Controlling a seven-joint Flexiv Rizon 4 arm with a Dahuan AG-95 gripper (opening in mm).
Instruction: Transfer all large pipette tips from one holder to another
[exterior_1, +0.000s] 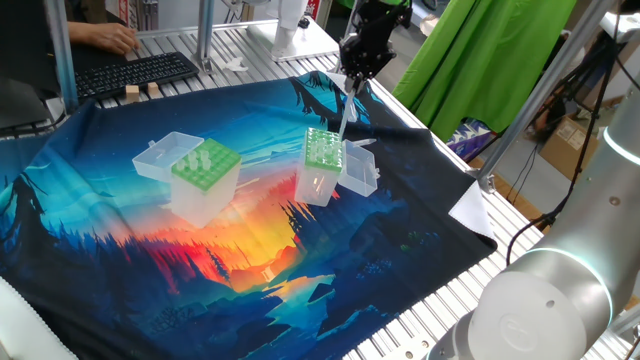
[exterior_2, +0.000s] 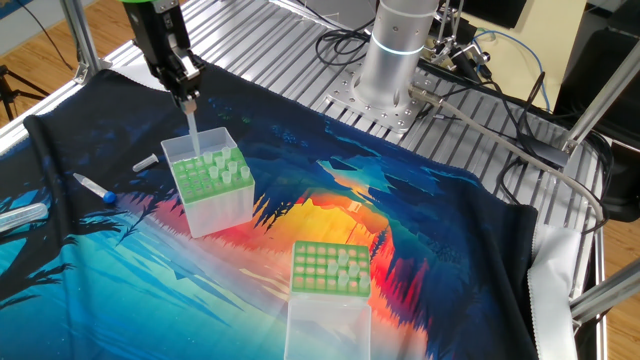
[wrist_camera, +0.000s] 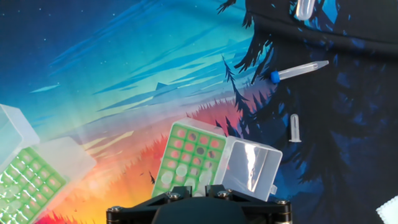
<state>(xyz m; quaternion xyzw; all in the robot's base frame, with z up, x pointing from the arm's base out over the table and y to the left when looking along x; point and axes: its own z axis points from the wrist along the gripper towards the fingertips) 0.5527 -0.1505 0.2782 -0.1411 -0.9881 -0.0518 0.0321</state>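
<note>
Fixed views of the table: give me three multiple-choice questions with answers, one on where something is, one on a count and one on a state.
1. Where is the translucent whitish pipette tip?
A) hanging over a green-topped box
B) lying flat on the cloth
C) over the keyboard

2. How many clear plastic boxes with green top plates stand on the printed cloth?
A) one
B) two
C) four

3. What state is the gripper in?
A) open and empty
B) shut on the pipette tip
C) out of view

Answers:
1 A: the tip points down at the box under the gripper.
2 B: there is that box and the other box.
3 B: the tip hangs from between the fingers.
</note>
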